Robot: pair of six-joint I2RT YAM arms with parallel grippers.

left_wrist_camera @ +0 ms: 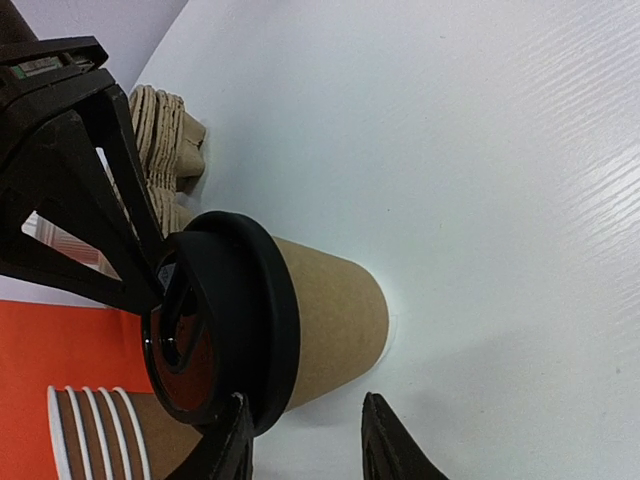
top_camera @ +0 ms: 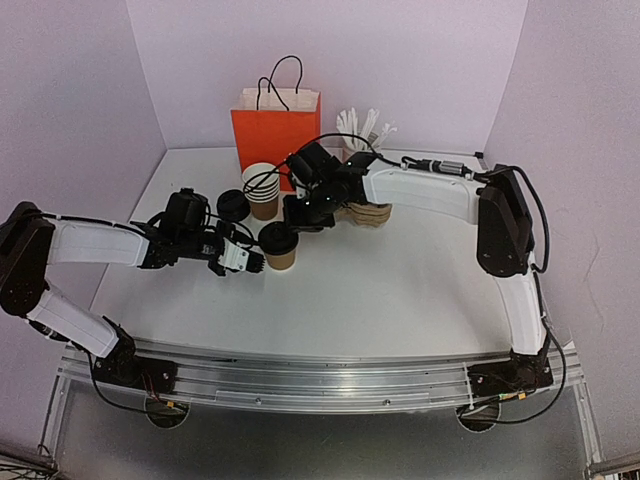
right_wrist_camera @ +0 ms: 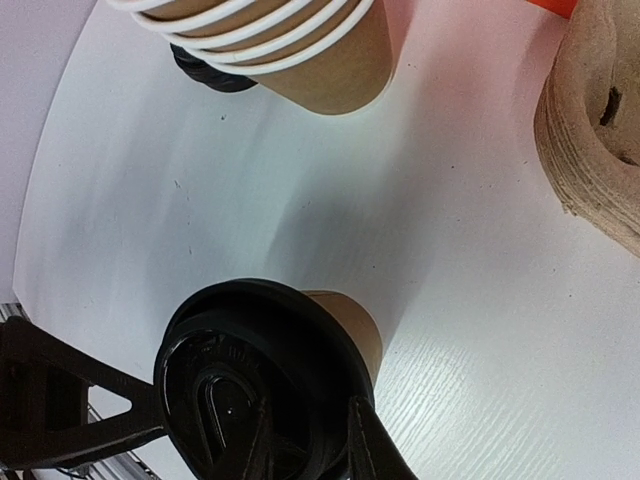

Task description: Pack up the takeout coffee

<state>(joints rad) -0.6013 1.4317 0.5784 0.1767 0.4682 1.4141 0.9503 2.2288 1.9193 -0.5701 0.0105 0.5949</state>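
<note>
Left tool (left_wrist_camera: pixel 305 445) just beside takeout coffee (left_wrist_camera: pixel 330 320)

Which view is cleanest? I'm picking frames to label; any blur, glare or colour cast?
Top external is cleanest: even light, the takeout coffee sharp. Left wrist: its own fingers dark and soft-edged, sheen on the table. Right wrist: orange tint on the table by the cup stack, glints on the lid.

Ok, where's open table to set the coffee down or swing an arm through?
Free: the wide tabletop in front of the takeout coffee, between the two arms, out to the near edge. Crowded: the back-left, where orange bag, cup stack, loose lids, carrier stack, left gripper and right gripper bunch around the coffee.
</note>
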